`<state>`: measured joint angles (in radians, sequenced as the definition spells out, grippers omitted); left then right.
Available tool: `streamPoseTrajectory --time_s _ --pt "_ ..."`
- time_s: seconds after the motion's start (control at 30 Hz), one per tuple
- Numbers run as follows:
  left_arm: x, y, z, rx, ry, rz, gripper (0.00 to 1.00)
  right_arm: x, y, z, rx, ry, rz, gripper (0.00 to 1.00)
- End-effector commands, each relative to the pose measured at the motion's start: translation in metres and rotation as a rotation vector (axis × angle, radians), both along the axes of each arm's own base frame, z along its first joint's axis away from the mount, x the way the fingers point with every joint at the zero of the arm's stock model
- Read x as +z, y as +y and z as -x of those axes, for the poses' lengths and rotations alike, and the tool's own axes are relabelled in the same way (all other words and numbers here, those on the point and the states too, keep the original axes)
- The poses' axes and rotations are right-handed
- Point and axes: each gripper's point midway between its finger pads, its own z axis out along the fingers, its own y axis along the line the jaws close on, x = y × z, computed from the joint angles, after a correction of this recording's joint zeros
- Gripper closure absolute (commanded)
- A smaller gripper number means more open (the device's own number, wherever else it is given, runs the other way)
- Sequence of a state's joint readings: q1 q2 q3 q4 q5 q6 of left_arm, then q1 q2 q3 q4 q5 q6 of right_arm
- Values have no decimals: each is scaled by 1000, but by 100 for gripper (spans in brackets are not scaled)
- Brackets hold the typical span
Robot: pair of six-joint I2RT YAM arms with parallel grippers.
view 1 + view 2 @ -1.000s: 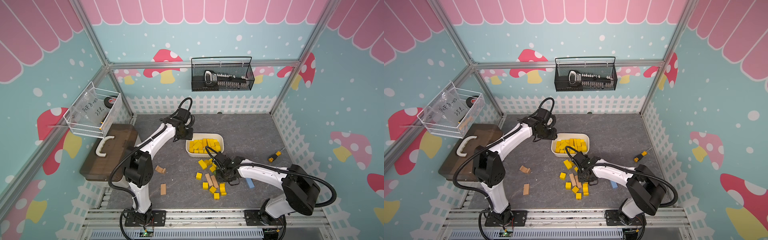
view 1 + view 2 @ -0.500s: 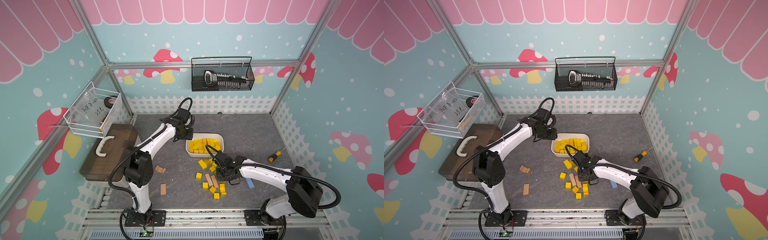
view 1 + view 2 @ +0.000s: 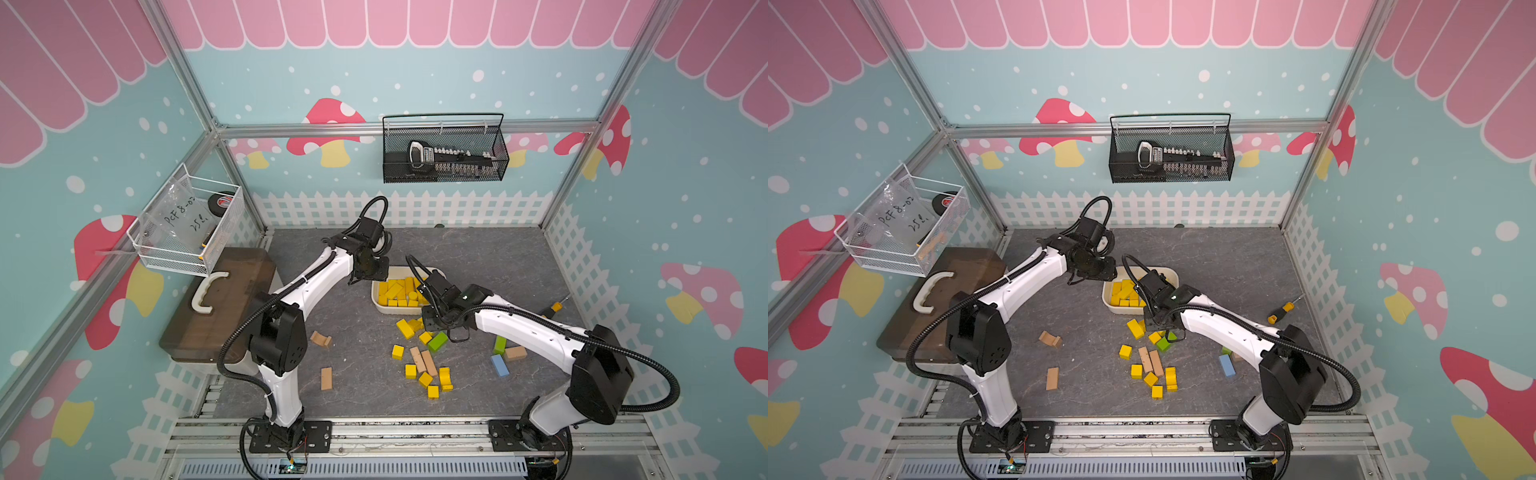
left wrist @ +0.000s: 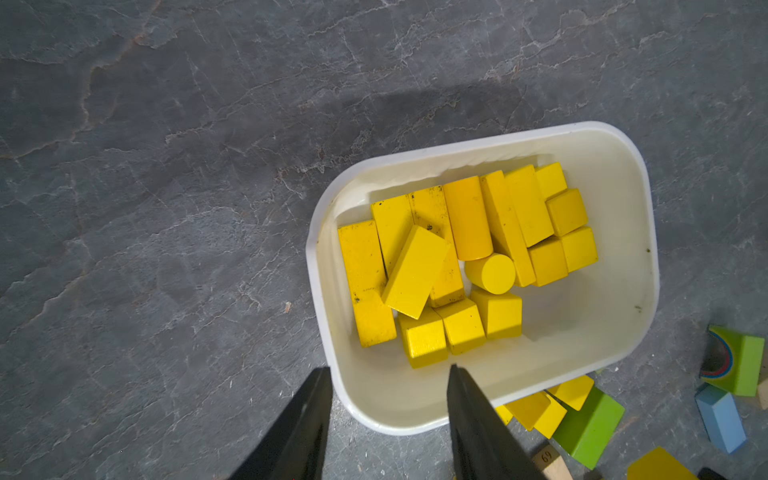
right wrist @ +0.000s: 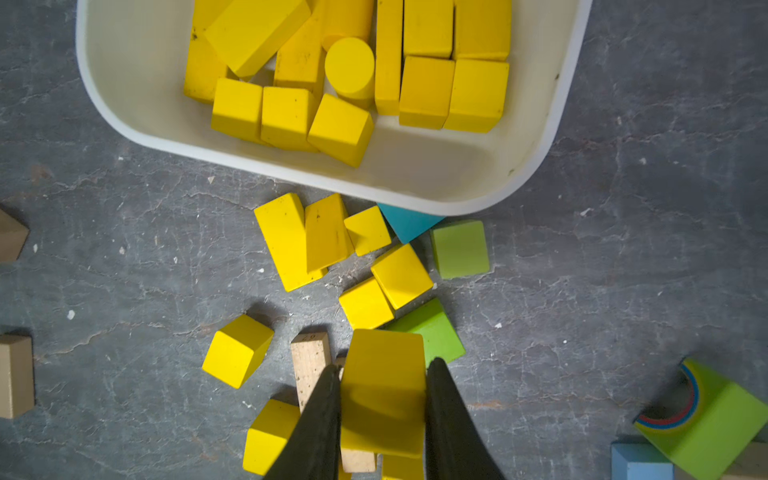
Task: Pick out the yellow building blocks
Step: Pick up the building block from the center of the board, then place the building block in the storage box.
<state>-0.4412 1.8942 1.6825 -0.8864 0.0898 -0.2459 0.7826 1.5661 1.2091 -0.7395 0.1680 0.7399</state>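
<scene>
One yellow block (image 5: 382, 399) we are pinching with the right tool (image 5: 383, 365), holding the left tool (image 4: 390, 369) spread at ten o'clock of the tub (image 4: 615, 316).

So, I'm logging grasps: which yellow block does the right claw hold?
The yellow block pinched in the right claw; the others lie loose on the mat or in the white tray.

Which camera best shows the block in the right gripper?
Right wrist view: the yellow block fills the right gripper's jaws. Both top views hide it under the arm; in the left wrist view it is unclear.
</scene>
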Motion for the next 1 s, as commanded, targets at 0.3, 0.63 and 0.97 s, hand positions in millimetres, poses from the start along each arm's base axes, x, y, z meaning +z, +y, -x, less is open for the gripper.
streamPoseTrajectory --time_s 0.3,0.63,0.97 --pt "12 -11 9 -42 -17 12 50 15 -7 -69 -36 -53 15 77" --pt "11 -14 12 -52 -16 9 50 1 2 -102 -38 -37 15 78" --pt "10 -14 11 -51 -15 6 50 -12 9 -103 -27 4 -1 74"
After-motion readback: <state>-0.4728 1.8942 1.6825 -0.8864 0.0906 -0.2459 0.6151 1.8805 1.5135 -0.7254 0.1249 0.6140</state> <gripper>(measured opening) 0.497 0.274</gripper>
